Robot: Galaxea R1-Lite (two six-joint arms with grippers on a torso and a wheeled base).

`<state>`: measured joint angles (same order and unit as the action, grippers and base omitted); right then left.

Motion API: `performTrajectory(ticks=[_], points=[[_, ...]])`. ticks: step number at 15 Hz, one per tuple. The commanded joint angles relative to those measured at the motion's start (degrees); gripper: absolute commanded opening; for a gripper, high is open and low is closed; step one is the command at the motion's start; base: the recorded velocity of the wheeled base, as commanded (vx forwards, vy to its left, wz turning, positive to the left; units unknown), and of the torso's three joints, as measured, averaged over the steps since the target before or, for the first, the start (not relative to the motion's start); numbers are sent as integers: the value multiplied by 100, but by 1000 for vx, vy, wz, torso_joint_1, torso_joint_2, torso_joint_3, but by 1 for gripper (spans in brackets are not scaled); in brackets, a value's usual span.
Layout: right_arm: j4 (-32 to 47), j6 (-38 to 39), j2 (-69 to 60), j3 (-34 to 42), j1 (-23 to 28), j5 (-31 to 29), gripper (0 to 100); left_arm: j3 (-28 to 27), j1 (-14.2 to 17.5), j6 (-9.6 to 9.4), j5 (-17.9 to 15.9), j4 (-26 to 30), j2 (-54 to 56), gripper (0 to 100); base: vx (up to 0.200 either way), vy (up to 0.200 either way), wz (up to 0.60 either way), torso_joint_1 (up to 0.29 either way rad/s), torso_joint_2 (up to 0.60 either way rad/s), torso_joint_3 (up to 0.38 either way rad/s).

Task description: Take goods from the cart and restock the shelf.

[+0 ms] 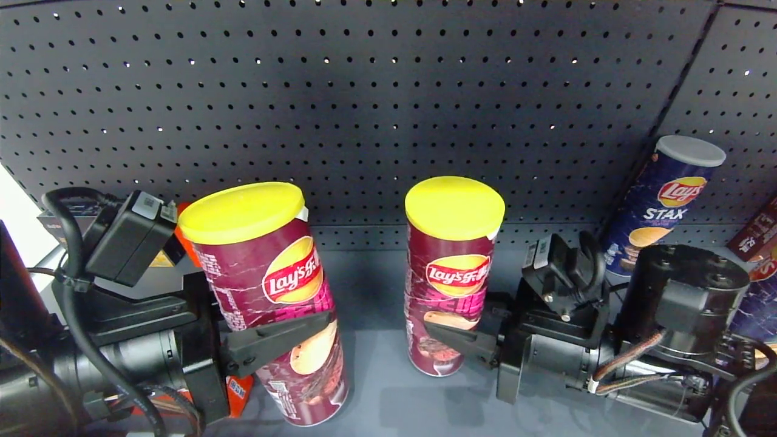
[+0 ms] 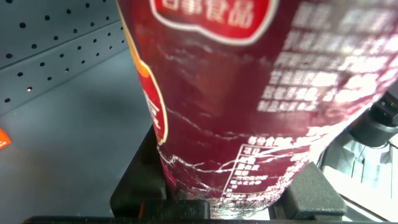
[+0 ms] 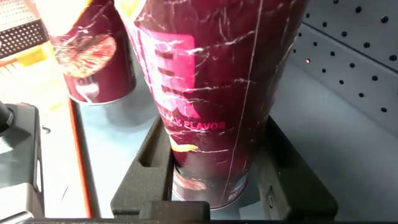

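Observation:
Two maroon chip cans with yellow lids are over the grey shelf floor (image 1: 376, 364). The left can (image 1: 267, 285) leans to one side, and my left gripper (image 1: 291, 340) is shut on its lower half. In the left wrist view this can (image 2: 236, 93) sits between the black fingers (image 2: 143, 183); whether its base touches the shelf is hidden. The right can (image 1: 452, 267) stands upright, and my right gripper (image 1: 446, 340) is shut on it near the base. In the right wrist view that can (image 3: 211, 93) is between the fingers (image 3: 146, 165), with the left can (image 3: 93, 62) farther off.
A blue chip can (image 1: 661, 206) leans against the pegboard back wall (image 1: 388, 91) at the right. More chip cans crowd the far right edge. Orange packs (image 1: 240, 391) lie behind my left arm. Bare shelf floor shows between the two maroon cans.

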<state>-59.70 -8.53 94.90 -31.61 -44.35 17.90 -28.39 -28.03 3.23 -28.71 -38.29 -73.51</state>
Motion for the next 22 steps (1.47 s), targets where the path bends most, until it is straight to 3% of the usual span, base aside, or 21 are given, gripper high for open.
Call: performTrajectory(ticks=[1,7,22], points=[[-16,1,-183,234,-56,-32,0,0,-1,2,6,-3,-6,0,0,0,0,0,0,0],[-886,10,-165,1069,-47,-111,0,18,-1,-7,6,-3,-23,0,0,0,0,0,0,0],[-1018,10,-7,1298,-153,-120,0,53,16,-7,23,-3,-14,0,0,0,0,0,0,0]])
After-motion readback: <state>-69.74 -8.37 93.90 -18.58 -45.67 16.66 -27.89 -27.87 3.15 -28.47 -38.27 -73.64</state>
